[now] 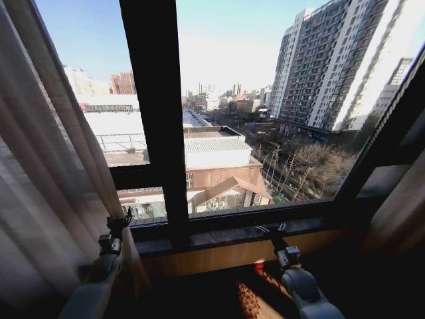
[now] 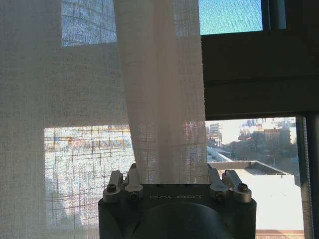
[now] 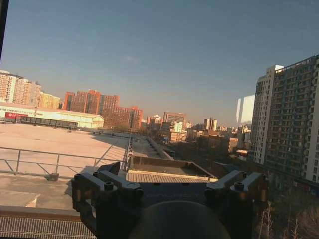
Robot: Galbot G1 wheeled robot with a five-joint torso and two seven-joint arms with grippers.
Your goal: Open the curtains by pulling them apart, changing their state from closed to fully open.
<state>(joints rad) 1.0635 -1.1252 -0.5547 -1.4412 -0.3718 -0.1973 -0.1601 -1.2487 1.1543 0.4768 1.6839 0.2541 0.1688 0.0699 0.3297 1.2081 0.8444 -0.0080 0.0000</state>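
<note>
Head view shows the window almost fully uncovered: the curtains [image 1: 46,166] are swept to the far left of the frame, the sheer fabric bunched into pleats that run down beside the dark window frame [image 1: 153,119]. At the right edge a darker drape [image 1: 398,212] hangs clear of the glass.

The left claw [image 1: 121,222] sits at the inner edge of the gathered sheer panel, low down by the wooden sill [image 1: 232,249]. Its wrist view shows a fold of the panel rising from between the fingers [image 2: 130,179] — it appears clenched on that fold, though the exact pinch point is hidden behind the claw body. The right claw [image 1: 271,229] hovers over the sill right of the centre bar, facing the bare glass; its fingers [image 3: 107,179] stand apart with nothing between them, so it is released.

By this reading the task is near its end, and the step in hand is dragging the left panel the last stretch leftward. To do it well, the left claw should keep a firm pinch on the fold and travel sideways along the line of the window — not downward, which would load the fabric and its hangers. The pull should be steady, so the pleats stack rather than spring back across the pane.
</note>
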